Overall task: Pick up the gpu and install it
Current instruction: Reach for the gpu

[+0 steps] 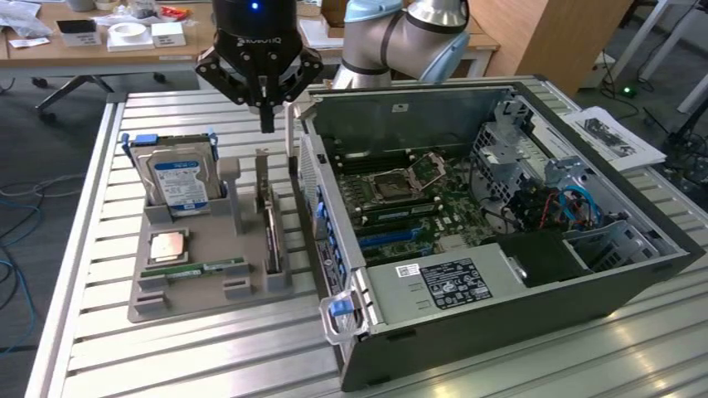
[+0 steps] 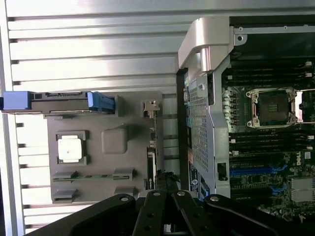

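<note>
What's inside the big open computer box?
Inside the case you see a green motherboard with an empty chip socket, a labelled silver power supply, a metal cage and blue and red cables. Whatever lies beneath the power supply and cage is covered.

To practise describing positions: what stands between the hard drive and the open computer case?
In the exterior view, the gpu stands on edge in the gray holder, with a raised gray block between it and the hard drive.

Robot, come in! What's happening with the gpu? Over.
Gripper shut, above the gpu. Gpu on edge in grey holder, not held. Open computer case close beside.
</note>
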`<move>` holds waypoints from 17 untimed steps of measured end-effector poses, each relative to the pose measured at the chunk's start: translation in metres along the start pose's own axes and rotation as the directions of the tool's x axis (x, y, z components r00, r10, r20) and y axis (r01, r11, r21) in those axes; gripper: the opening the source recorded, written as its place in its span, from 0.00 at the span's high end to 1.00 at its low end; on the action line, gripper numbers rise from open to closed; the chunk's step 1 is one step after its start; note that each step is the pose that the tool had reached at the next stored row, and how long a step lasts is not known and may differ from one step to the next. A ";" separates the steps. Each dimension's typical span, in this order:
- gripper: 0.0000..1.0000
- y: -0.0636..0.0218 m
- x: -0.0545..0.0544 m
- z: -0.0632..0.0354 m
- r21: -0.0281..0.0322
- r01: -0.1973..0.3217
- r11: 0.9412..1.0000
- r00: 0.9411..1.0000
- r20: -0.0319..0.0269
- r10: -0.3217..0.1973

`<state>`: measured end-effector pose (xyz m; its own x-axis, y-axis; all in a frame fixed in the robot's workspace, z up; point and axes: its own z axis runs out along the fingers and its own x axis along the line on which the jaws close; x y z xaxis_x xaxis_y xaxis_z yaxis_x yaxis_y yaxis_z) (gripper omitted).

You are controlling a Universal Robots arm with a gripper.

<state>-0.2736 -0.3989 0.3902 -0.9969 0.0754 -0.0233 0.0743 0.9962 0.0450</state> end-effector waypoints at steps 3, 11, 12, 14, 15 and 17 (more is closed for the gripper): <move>0.89 -0.0006 0.002 -0.0001 0.000 0.000 1.000 1.000 0.000 0.000; 0.89 -0.0099 0.006 -0.0006 0.000 0.000 1.000 1.000 0.000 0.000; 0.89 -0.0120 0.007 -0.0007 0.000 0.000 1.000 1.000 0.000 0.000; 0.89 -0.0160 0.007 -0.0009 0.000 0.000 1.000 1.000 0.000 0.000; 0.89 -0.0180 0.008 -0.0010 0.000 0.000 1.000 1.000 0.000 0.000; 0.89 -0.0213 0.008 -0.0011 0.000 0.000 1.000 1.000 0.000 0.000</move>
<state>-0.2835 -0.4195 0.3901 -0.9969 0.0753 -0.0233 0.0742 0.9962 0.0450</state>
